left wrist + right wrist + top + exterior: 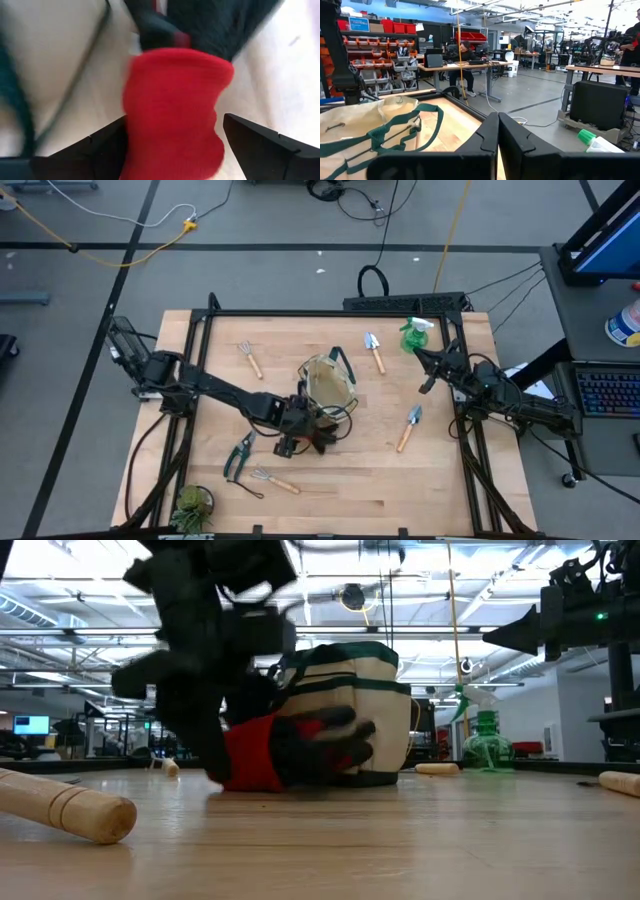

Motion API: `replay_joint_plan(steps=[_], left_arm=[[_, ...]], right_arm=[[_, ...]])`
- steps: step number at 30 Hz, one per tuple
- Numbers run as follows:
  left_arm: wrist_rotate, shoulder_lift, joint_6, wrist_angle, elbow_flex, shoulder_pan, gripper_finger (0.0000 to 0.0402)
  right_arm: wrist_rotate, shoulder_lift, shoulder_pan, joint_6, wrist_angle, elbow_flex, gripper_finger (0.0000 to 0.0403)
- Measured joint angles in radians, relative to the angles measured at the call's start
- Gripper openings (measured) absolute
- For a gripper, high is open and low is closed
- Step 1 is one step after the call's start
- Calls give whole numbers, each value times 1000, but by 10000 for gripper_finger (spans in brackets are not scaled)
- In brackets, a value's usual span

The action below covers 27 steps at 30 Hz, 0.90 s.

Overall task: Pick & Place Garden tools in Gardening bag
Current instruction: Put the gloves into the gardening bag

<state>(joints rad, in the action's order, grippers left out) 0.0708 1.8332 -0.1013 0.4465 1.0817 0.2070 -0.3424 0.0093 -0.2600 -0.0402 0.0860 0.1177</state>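
The beige gardening bag (328, 385) with green trim stands at the table's middle, its mouth up. The red-and-black gloves (322, 438) lie on the table against the bag's near side, and also show in the low view (290, 755). My left gripper (175, 117) is low over them and open, one finger on either side of a glove's red cuff (175, 115). My right gripper (430, 372) is shut and empty, held in the air right of the bag, near the green spray bottle (414, 335). My left gripper's open fingers come down over the glove's red cuff (135, 125), which lies between them on the table. One finger (107, 140) looks to be against the cuff's side. The other finger (260, 142) stands just off it. I cannot tell whether either truly touches.
On the table lie a fork rake (250, 358) at the far left, a trowel (375, 352) behind the bag, a trowel (408, 428) at the right, and pruners (238, 457) and another fork rake (273, 479) at the near left. A potted plant (192, 505) stands at the near left corner.
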Motion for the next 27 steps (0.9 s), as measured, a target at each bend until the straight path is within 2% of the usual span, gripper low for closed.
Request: replay_joint_plan(steps=[6,22,27], left_arm=[[-19,43,45,-10,3,0,324],[-21,20,269,-116,-3,0,324],[-21,20,267,-128,-3,0,324]], right_arm=[[0,0,0,-2,0,0,0],[-1,0,0,-2,0,0,0],[0,0,0,-2,-1,0,0]])
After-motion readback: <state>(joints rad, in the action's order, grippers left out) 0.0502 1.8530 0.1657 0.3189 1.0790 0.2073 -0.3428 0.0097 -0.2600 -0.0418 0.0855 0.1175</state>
